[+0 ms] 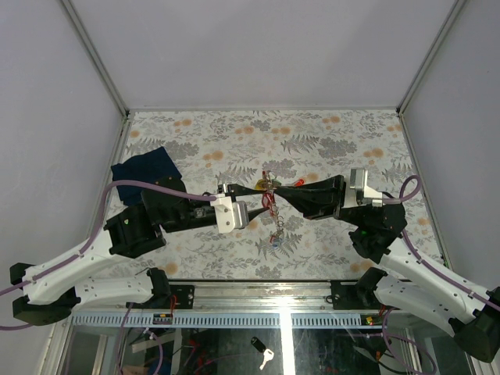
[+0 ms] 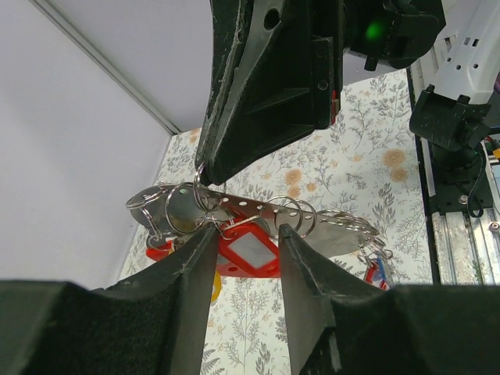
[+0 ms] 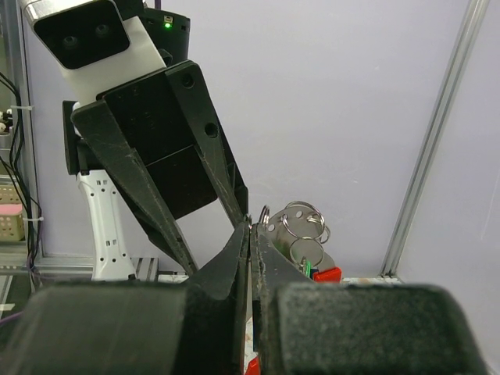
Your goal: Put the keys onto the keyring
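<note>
The keyring bunch (image 1: pixel 269 186) hangs in the air between my two grippers at the table's middle. In the left wrist view its flat grey fob (image 2: pixel 258 209) with holes lies across my fingertips, with several metal rings (image 2: pixel 297 216) threaded on it. My left gripper (image 2: pixel 246 232) is part open, with its fingers on either side of a red key tag (image 2: pixel 248 250). My right gripper (image 3: pixel 251 226) is shut, pinching a thin ring (image 2: pixel 200 178) at the fob's left end. More keys with red and blue tags (image 1: pixel 276 239) dangle below on a chain. A yellow tag (image 2: pixel 215 285) is half hidden behind my left finger.
A dark blue cloth (image 1: pixel 147 170) lies at the back left of the flowered table (image 1: pixel 328 141). White walls with metal posts (image 1: pixel 94 62) enclose the table. A loose key (image 1: pixel 266 357) lies below the table's near edge.
</note>
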